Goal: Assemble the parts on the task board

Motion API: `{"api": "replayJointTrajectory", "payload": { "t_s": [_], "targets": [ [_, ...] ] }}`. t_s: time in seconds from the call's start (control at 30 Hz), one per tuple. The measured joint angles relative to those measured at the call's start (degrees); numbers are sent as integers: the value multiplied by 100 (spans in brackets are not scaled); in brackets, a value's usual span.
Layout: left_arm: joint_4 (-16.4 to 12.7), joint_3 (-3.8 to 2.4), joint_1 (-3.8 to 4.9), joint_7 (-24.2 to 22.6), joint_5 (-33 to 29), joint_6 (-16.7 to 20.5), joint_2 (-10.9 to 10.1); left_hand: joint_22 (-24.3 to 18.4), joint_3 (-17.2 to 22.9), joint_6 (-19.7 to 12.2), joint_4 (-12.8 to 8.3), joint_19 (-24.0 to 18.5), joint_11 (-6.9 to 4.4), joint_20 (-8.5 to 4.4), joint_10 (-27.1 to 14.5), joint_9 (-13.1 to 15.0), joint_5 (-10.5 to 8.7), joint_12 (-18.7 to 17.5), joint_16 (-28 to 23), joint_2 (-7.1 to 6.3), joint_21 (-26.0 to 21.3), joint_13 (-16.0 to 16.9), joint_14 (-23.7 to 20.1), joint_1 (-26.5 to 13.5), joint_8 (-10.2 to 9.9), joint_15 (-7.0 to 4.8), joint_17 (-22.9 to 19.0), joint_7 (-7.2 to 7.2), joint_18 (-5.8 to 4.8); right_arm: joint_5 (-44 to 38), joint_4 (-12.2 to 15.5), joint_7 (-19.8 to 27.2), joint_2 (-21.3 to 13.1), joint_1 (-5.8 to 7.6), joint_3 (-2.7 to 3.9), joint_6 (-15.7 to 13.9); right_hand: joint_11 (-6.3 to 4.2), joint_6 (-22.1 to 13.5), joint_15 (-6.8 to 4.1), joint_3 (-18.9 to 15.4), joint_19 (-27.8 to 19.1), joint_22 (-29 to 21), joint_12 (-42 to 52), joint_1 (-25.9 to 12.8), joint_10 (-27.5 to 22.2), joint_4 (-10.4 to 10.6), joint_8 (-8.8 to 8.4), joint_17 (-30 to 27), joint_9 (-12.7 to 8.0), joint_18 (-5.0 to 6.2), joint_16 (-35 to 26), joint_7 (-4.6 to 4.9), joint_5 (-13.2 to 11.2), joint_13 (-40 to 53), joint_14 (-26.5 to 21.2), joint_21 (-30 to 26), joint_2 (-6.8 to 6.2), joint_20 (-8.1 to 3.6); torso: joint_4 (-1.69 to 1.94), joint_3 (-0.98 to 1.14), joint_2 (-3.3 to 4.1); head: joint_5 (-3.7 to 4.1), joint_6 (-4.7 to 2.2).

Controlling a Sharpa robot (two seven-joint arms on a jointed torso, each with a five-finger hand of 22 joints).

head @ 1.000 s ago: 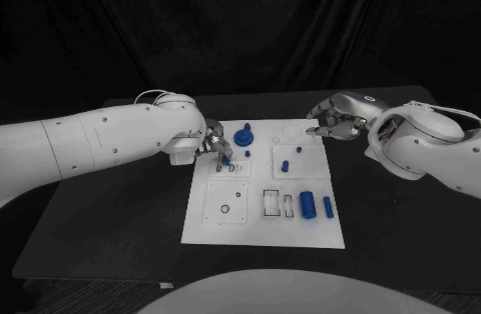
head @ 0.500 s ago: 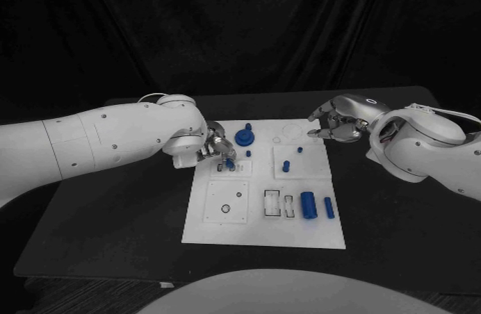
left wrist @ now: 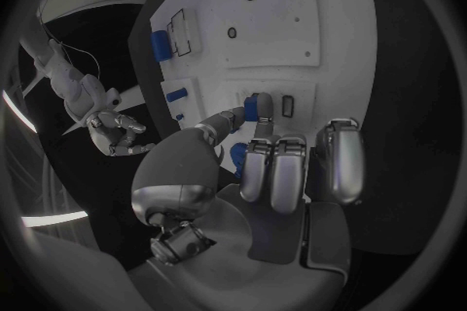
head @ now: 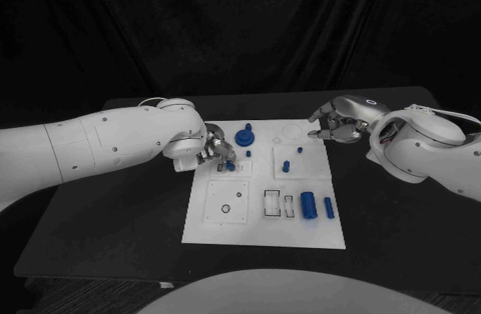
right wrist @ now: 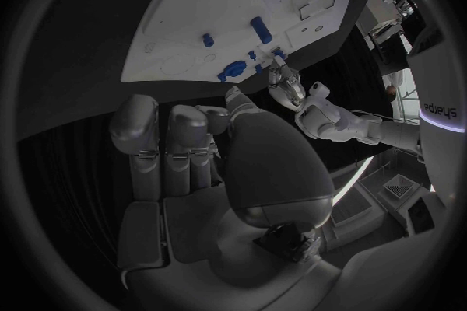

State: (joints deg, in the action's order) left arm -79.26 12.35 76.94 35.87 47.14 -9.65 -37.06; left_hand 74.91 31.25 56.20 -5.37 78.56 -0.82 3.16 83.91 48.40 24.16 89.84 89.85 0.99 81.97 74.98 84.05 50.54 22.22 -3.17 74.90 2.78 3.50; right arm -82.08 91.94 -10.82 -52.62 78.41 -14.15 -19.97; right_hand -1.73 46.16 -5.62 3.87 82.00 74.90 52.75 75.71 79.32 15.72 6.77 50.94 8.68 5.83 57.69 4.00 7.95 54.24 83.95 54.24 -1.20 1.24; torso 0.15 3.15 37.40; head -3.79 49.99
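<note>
A small blue plastic peg (head: 229,164) is pinched in the left hand (head: 215,149) fingers (left wrist: 255,105) — at about the same height as a second ago, at ten o'clock on the white task board (head: 263,224). The right hand (head: 339,125) is held curled, empty, at one o'clock — insertion judged still pending.

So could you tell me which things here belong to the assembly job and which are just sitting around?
Part of the job:
- task board
- small blue part pinched by the left hand
- blue knob
- blue peg
- large blue cylinder
- slim blue pin

Just there:
- black table
- right hand, fingers curled, holding nothing
</note>
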Motion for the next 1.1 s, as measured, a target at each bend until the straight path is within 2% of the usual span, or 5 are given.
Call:
{"api": "replayJointTrajectory", "payload": {
  "t_s": [0.53, 1.1],
  "targets": [
    [14, -4, -59, -65, -7, 78, -14, 0, 0, -24, 0, -17, 1, -16, 0, 34, -2, 0, 0, 26, -23, 0, 0, 27, -21, 0, 0, 1, 1, 0, -1, 2, -9, -25, 0, 19, -20, 0, 0, -17, 0, 4, -77, 0, -20, 17, 0, -12, -4, 0, -22, 0, 0, -62, 0, 0, 0, 0, -4, 1, 0, -38, 0],
    [24, -6, -136, -350, 516, 197, 3, 0, -1, -50, -1, -22, 1, -21, 0, 44, -21, 0, 0, 41, -23, 0, 0, 42, -28, 1, 5, 27, 0, 0, -2, 0, -16, -35, 0, 66, 0, 0, 0, -17, 0, 2, -130, 0, -40, 17, 0, -18, -10, 0, -22, 0, 0, -114, 0, 0, 0, 0, 2, -5, 1, -29, 0]
  ]
}}
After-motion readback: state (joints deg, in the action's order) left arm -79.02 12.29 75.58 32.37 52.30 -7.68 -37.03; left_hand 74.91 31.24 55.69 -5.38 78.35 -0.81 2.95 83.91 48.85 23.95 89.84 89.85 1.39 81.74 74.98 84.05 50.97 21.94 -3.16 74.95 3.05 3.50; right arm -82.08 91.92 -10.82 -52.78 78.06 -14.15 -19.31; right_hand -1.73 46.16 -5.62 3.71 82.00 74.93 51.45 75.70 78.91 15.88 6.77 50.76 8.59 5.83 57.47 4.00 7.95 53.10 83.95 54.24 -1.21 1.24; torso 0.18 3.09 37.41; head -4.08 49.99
